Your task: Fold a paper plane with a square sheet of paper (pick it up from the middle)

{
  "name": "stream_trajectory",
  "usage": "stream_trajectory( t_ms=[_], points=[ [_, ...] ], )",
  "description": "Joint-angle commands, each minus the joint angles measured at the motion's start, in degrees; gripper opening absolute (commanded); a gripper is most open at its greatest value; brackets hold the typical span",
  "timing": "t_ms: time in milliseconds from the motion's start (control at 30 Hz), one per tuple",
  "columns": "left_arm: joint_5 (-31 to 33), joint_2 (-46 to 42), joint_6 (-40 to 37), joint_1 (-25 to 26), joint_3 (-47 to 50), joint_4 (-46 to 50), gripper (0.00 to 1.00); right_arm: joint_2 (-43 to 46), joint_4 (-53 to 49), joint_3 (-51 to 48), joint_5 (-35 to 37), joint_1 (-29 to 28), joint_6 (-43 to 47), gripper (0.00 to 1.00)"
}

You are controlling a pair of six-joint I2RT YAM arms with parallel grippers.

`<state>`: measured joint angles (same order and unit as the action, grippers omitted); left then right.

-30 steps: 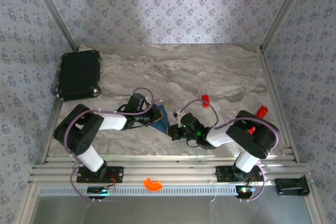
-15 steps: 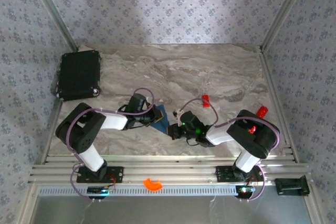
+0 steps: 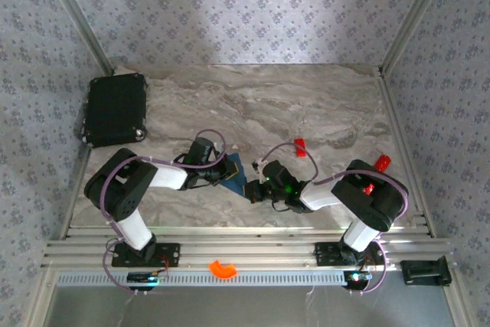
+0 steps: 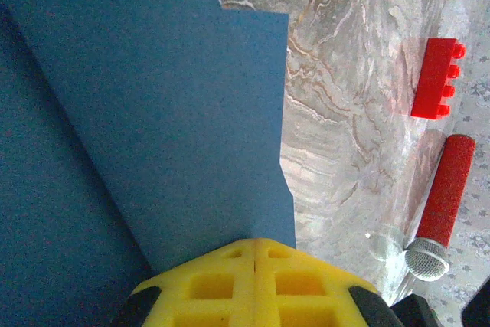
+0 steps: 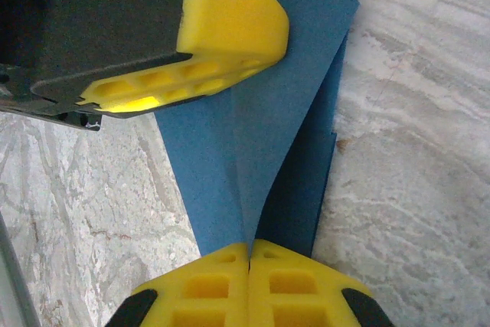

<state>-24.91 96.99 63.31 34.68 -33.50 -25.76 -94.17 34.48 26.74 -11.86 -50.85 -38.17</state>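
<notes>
Right gripper tight on paper, left one shut and pressing on it

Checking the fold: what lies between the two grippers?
The creased blue sheet of paper, pressed down by left gripper and pinched by right gripper; the right wrist view shows it.

Worktop: case in the far left corner. Folded sheet of paper at middle front, between the left claw and the right claw. Building block behind it to the right. Curved piece on the front rail.
</notes>
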Motion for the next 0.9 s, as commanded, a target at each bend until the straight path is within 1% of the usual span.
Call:
stream_trajectory(
  t_ms=[0,533,667,800,867],
  points=[
    [2.0,1.0,-0.3,0.3,0.1,1.8,0.04,-1.2,-5.2,0.4,-0.6,0.3,-0.8,0.00],
    [4.3,1.4,-0.6,0.3,-0.3,4.4,0.05,-1.8,-6.5,1.3,-1.7,0.7,-1.0,0.00],
    [6.4,0.6,-0.4,0.1,0.5,6.1,0.05,-1.8,-6.9,1.5,-1.8,0.8,-1.3,0.00],
    [4.5,1.8,-1.6,0.1,-0.6,6.5,0.06,-2.0,-6.8,1.6,-1.8,0.8,-1.5,0.00],
    [4.6,2.1,-1.6,0.1,-0.8,6.9,0.06,-2.0,-6.8,1.7,-1.9,0.8,-1.6,0.00]
  ],
)
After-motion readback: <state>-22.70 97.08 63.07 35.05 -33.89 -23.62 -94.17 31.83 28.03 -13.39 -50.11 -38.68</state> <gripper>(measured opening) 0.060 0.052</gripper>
